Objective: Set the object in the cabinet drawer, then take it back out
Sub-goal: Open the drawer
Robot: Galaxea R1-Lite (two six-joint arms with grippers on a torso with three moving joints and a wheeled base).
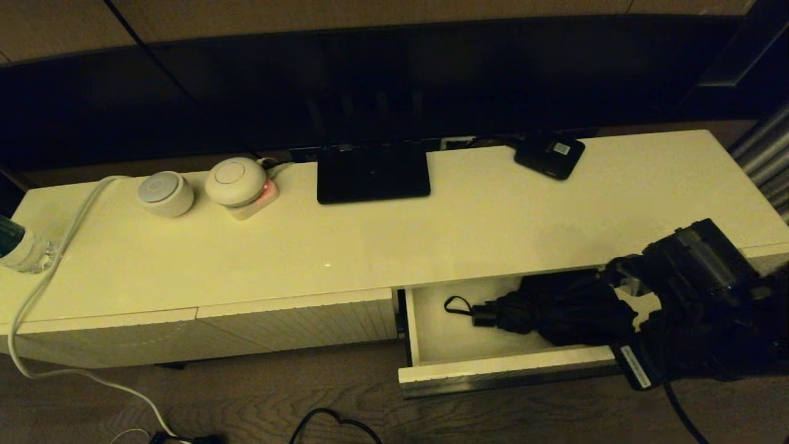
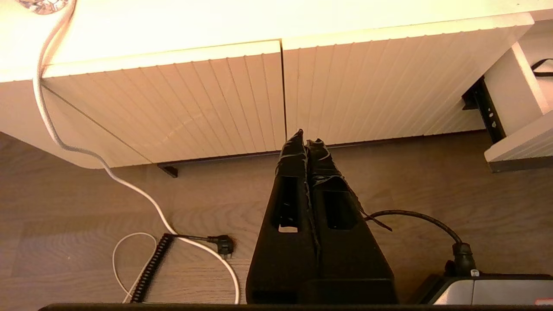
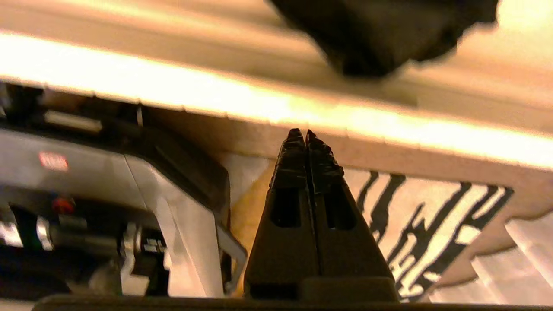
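Note:
The cream drawer is pulled out at the cabinet's right end. Inside it lies the black folding umbrella, with its handle and strap loop pointing left. My right arm reaches over the drawer's right end and covers that end of the umbrella. Its fingertips are hidden in the head view. The right gripper is shut and empty in the right wrist view, just short of the drawer's pale edge. The umbrella shows beyond that edge. My left gripper is shut and empty, low before the closed ribbed panels.
On the cabinet top stand a flat black stand base, a small labelled black box, two round white devices and a bottle. A white cable hangs over the left end. Closed ribbed panels adjoin the drawer.

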